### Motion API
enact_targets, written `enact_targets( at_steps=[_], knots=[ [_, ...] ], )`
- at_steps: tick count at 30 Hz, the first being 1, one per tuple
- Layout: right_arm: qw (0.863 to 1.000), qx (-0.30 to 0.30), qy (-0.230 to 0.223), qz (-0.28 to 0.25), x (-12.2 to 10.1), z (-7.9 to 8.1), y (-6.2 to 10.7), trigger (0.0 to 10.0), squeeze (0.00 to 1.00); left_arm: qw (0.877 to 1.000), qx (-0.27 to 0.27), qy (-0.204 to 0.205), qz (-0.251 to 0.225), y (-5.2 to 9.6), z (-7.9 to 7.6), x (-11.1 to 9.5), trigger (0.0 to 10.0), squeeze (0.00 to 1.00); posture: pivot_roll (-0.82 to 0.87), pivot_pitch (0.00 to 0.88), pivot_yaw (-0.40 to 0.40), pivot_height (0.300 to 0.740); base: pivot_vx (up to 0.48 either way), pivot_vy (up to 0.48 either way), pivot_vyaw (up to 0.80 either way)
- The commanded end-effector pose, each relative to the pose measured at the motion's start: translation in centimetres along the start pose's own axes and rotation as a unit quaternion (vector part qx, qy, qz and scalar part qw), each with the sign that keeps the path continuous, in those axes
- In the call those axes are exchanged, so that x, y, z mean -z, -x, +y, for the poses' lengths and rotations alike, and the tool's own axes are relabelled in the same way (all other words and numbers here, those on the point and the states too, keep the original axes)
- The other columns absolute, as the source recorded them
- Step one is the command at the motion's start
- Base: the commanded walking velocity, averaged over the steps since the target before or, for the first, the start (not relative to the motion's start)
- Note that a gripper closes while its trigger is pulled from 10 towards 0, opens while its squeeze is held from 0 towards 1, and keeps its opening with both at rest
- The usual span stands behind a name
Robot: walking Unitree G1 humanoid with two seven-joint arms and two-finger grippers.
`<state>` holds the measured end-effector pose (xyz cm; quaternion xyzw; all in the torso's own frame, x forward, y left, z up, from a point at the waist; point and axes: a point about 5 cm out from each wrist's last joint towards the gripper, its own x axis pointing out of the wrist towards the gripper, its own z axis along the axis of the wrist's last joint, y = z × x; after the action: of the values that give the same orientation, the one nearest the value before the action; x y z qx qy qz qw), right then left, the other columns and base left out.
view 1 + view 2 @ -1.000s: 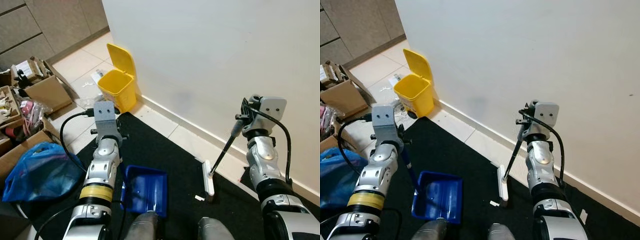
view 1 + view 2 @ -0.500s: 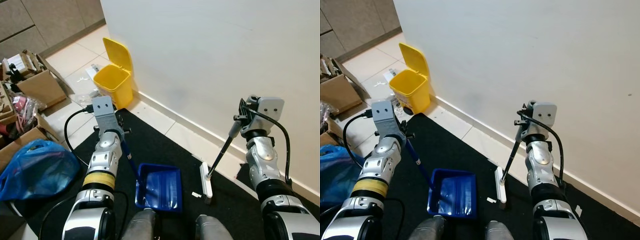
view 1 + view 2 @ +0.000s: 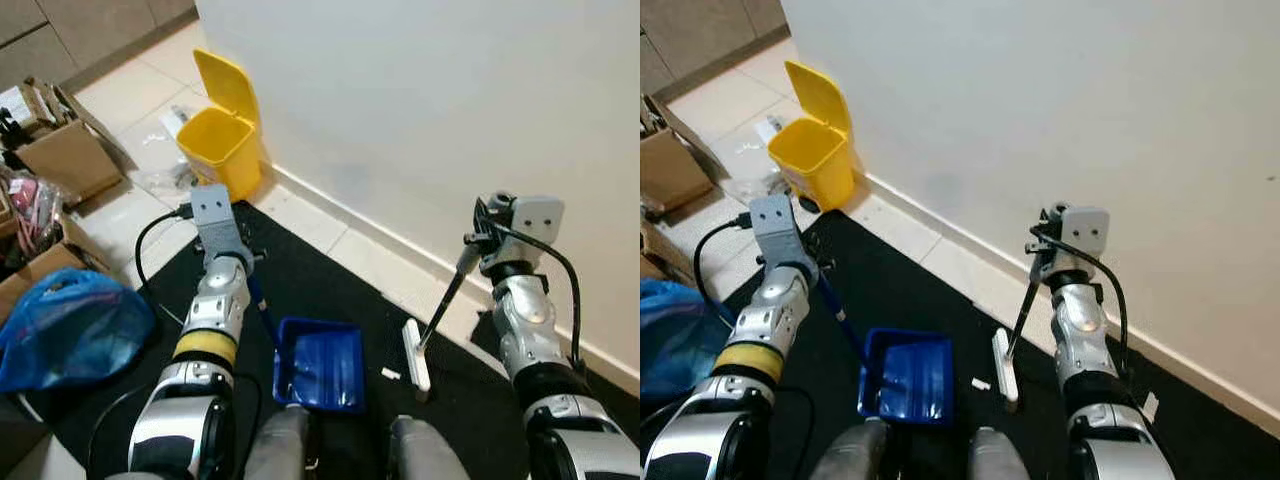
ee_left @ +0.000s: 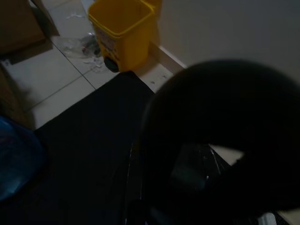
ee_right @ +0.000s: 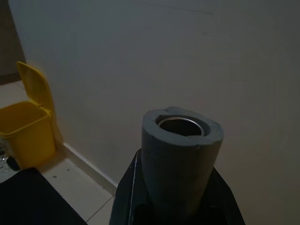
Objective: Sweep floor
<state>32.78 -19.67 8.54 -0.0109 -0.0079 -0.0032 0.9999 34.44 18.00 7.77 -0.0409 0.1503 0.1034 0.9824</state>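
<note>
A blue dustpan (image 3: pixel 320 365) lies on the black mat (image 3: pixel 320 280) in front of my feet. Its blue handle (image 3: pixel 262 312) rises to my left gripper (image 3: pixel 243 268), which is shut on it. My right gripper (image 3: pixel 477 246) is shut on the grey grip of a broom (image 3: pixel 446 300); the grip's round end (image 5: pixel 182 140) fills the right wrist view. The broom's white head (image 3: pixel 416 354) rests on the mat edge, just right of the dustpan. A small white scrap (image 3: pixel 390 374) lies between pan and broom head.
A yellow bin (image 3: pixel 222 150) with its lid up stands against the white wall (image 3: pixel 450 100) at the back left, also seen as the yellow bin (image 4: pixel 123 28) from the left wrist. Cardboard boxes (image 3: pixel 55 155) and a blue bag (image 3: pixel 65 325) crowd the left side.
The camera has shifted. The dustpan has slid right, closer to the broom head and the white scrap. The right arm and broom keep about the same pose.
</note>
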Motion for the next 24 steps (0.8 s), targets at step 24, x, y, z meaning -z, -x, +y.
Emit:
enact_targets(
  at_steps=[24],
  knots=[
    [1.0, -0.009, -0.003, -0.002, 0.1, 0.3, 1.0, 10.0, 0.0, 0.997, 0.044, -0.045, -0.042, 0.4, -2.8, 1.1, 10.0, 0.0, -0.13, 0.284, 0.029, 0.74, 0.0, 0.0, 0.0]
  ],
)
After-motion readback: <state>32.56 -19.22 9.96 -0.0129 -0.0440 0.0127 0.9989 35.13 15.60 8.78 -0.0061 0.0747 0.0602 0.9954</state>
